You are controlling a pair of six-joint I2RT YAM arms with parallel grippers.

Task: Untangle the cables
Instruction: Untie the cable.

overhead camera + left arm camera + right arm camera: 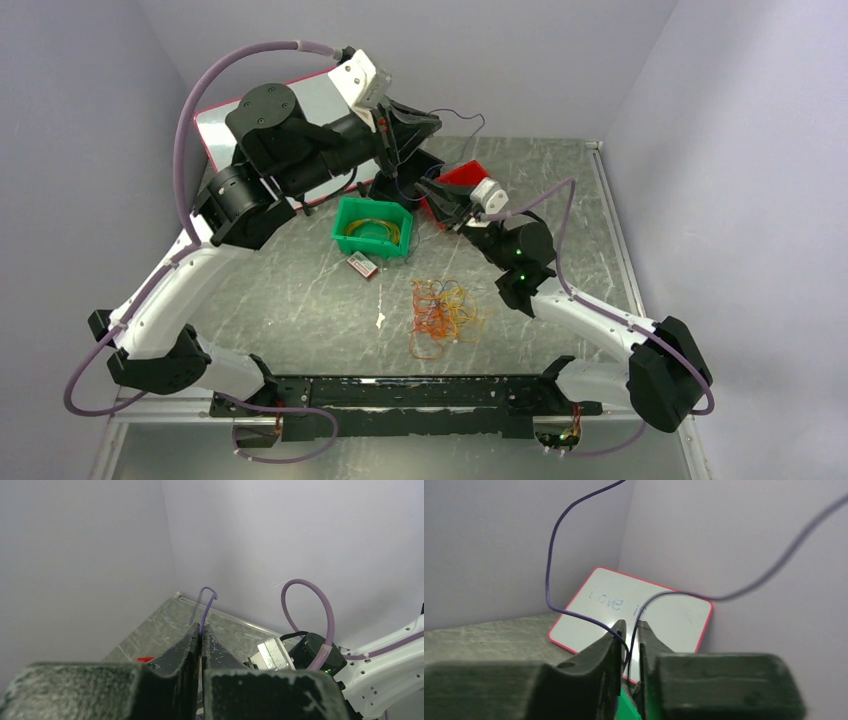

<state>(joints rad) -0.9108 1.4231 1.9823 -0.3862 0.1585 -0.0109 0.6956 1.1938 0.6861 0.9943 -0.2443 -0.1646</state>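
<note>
A tangle of thin yellow, orange and red cables (440,310) lies on the table in front of the arms. A separate thin purple cable (470,112) is held up above the bins. My left gripper (435,122) is shut on this purple cable (206,605), which rises out of the closed fingertips of the left gripper (201,631). My right gripper (428,188) sits just below, near the red bin. Its jaws stand a narrow gap apart in the right wrist view, right gripper (630,627), with two strands of the purple cable (549,570) running through the gap, unpinched.
A green bin (373,225) holds coiled yellow cables. A red bin (465,173) stands behind the right gripper. A red-rimmed whiteboard (649,610) leans at the back left wall. A small red and white box (362,265) lies in front of the green bin.
</note>
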